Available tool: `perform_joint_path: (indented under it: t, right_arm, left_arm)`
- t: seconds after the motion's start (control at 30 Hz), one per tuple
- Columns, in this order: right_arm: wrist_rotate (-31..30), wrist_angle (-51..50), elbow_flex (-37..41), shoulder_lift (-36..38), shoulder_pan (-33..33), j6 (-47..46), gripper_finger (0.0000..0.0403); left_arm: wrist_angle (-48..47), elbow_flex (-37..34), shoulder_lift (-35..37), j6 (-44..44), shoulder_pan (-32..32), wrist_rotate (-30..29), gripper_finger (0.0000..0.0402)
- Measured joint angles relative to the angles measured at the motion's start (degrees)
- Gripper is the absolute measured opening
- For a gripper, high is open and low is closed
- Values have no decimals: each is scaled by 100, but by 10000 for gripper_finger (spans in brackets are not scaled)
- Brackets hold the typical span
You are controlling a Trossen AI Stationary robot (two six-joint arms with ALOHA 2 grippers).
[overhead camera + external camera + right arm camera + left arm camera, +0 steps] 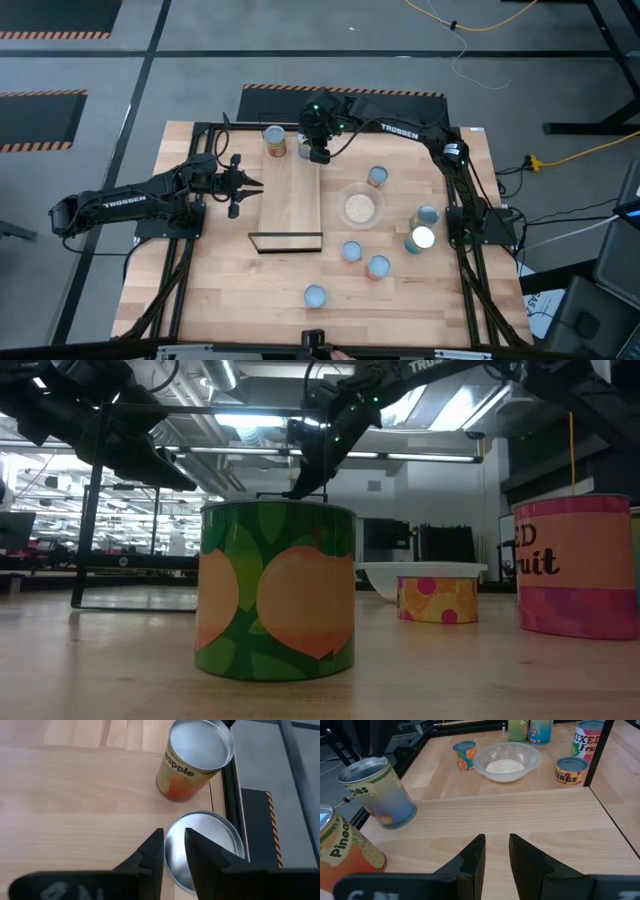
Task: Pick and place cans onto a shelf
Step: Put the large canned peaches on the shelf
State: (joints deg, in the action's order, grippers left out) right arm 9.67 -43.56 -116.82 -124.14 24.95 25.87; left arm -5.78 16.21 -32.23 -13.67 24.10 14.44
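The light-wood shelf (290, 200) lies flat in the table's middle, with its black frame (285, 241) at the near end. Two cans stand upright at its far end: a pineapple can (274, 138) (197, 757) and a silver-topped can (303, 150) (205, 847) (380, 792). My right gripper (318, 152) (172, 852) points down over the silver-topped can's rim, its fingers nearly together. The can's top shows bare in the left wrist view. My left gripper (245, 185) (496, 852) is slightly open and empty, level at the shelf's left edge.
A clear bowl (361, 208) of beige grains stands right of the shelf. Loose cans stand around it (377, 177) (427, 216) (351, 251) (378, 266), and a green peach can (315, 295) (277, 590) stands near the front edge. The shelf's middle and near part are bare.
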Motion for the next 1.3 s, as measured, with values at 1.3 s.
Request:
perform_joint_path:
  t: [1.3]
  right_arm:
    - [-210,-892,-194,15,69,2724,82]
  left_arm:
    - [0,0,0,0,-2,0,80]
